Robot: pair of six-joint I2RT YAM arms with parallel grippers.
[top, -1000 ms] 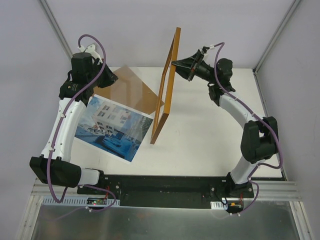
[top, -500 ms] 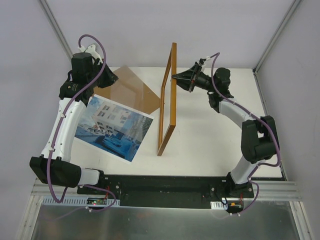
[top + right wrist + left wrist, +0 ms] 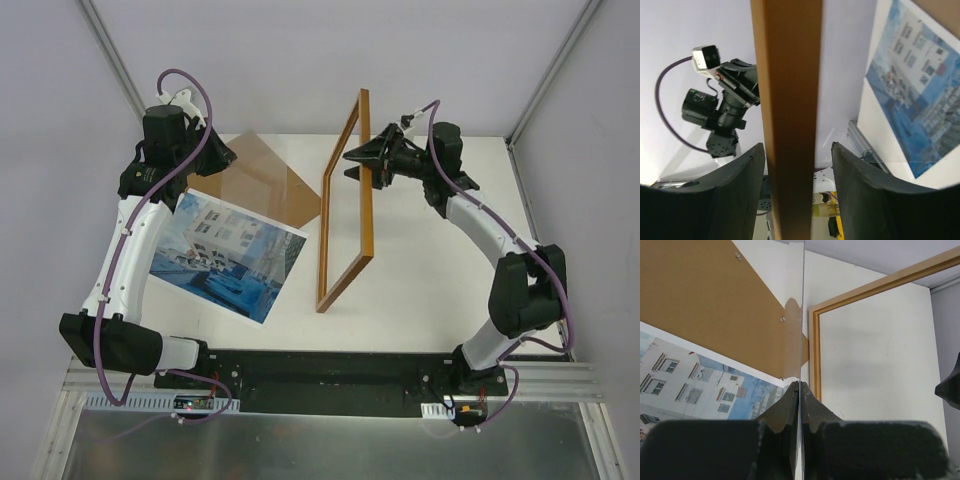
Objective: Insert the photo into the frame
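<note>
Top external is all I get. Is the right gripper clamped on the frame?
Observer: No. The right wrist view shows the right gripper open, with the frame bar between its fingers and a gap on one side.
Operator: Left gripper holding anything?
Observer: Yes. The left wrist view shows the left gripper shut on a thin clear pane, seen edge-on.

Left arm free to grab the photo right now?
Probably not. The left gripper is shut on a clear pane held above the photo; it would need to set that down first.
</note>
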